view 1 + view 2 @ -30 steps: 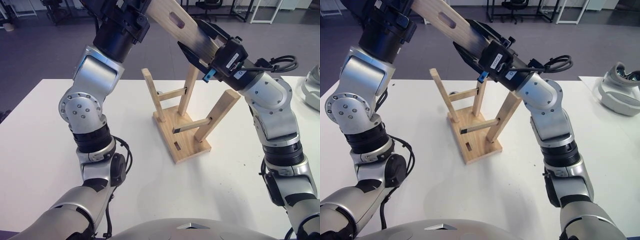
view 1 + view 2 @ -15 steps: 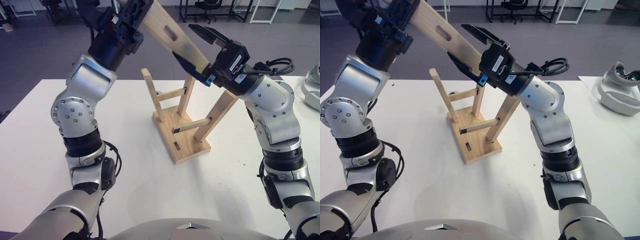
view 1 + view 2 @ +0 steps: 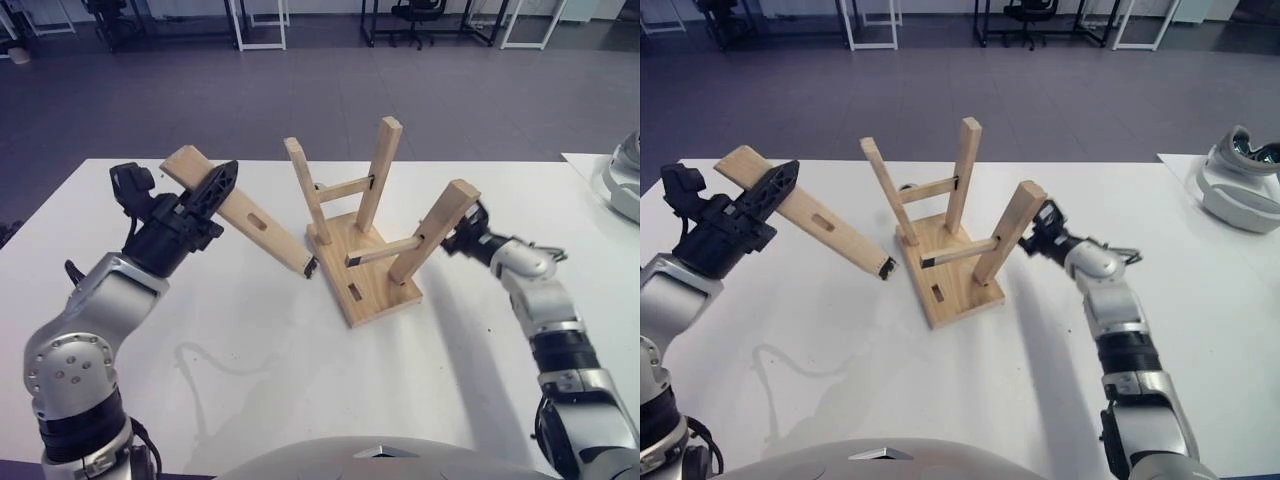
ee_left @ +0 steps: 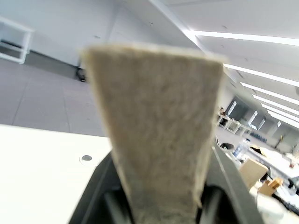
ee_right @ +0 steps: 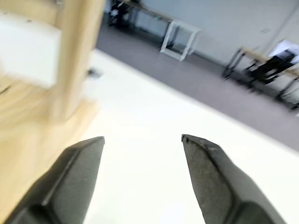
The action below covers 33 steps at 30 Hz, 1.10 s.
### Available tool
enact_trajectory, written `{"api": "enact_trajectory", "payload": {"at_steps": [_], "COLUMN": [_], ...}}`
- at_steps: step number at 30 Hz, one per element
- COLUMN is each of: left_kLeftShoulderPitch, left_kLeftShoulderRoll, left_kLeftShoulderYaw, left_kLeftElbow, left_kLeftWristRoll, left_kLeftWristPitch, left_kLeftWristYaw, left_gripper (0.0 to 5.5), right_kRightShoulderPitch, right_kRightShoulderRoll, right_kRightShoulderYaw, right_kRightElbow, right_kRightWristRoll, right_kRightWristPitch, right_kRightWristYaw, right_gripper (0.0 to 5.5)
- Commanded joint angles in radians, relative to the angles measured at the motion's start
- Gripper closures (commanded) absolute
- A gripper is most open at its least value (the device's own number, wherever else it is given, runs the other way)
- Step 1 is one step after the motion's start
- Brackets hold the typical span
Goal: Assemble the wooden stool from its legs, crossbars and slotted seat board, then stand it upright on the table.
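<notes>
Both arms have dropped from high above the seat board (image 3: 378, 288), which lies flat on the bench (image 3: 300, 390). Lowered with them, the left end effector (image 3: 215, 188) stays clenched on the loose leg (image 3: 255, 222). That leg now slants to the left of the board, its far end down just beside the board's left corner. Having let go of it, the right end effector (image 5: 141, 138) is released, fingers spread, near the top of the tilted leg (image 3: 437, 228) at the board's right. One crossbar joins two of the three standing legs; another juts from the third, its far end free.
</notes>
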State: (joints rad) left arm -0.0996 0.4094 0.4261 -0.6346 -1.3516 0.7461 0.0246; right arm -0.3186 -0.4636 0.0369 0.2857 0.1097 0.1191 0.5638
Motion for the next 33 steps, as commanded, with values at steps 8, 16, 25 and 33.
{"api": "enact_trajectory", "payload": {"at_steps": [8, 16, 25, 33], "left_kLeftShoulderPitch": [0.166, 0.205, 0.187, 0.155], "left_kLeftShoulderRoll": [-0.190, -0.151, -0.085, -0.062], "left_kLeftShoulderYaw": [-0.130, -0.174, -0.254, -0.397], "left_kLeftElbow": [-0.024, 0.000, -0.010, 0.005], "left_kLeftWristRoll": [0.124, 0.359, 0.532, 0.686], "left_kLeftWristPitch": [-0.120, -0.151, -0.105, -0.063], "left_kLeftWristYaw": [0.264, 0.245, 0.235, 0.226], "left_gripper": [4.47, 4.47, 4.47, 4.47], "right_kRightShoulderPitch": [0.165, 0.185, 0.177, 0.173], "right_kRightShoulderRoll": [0.041, 0.059, 0.052, 0.058], "right_kRightShoulderYaw": [0.159, 0.176, 0.176, 0.174], "right_kRightElbow": [-0.166, -0.264, -0.273, -0.304], "right_kRightWristRoll": [-0.049, -0.030, -0.059, -0.065], "right_kRightWristPitch": [-0.177, -0.182, -0.201, -0.202], "right_kRightWristYaw": [0.124, 0.159, 0.139, 0.122], "right_gripper": [2.43, 2.43, 2.43, 2.43]}}
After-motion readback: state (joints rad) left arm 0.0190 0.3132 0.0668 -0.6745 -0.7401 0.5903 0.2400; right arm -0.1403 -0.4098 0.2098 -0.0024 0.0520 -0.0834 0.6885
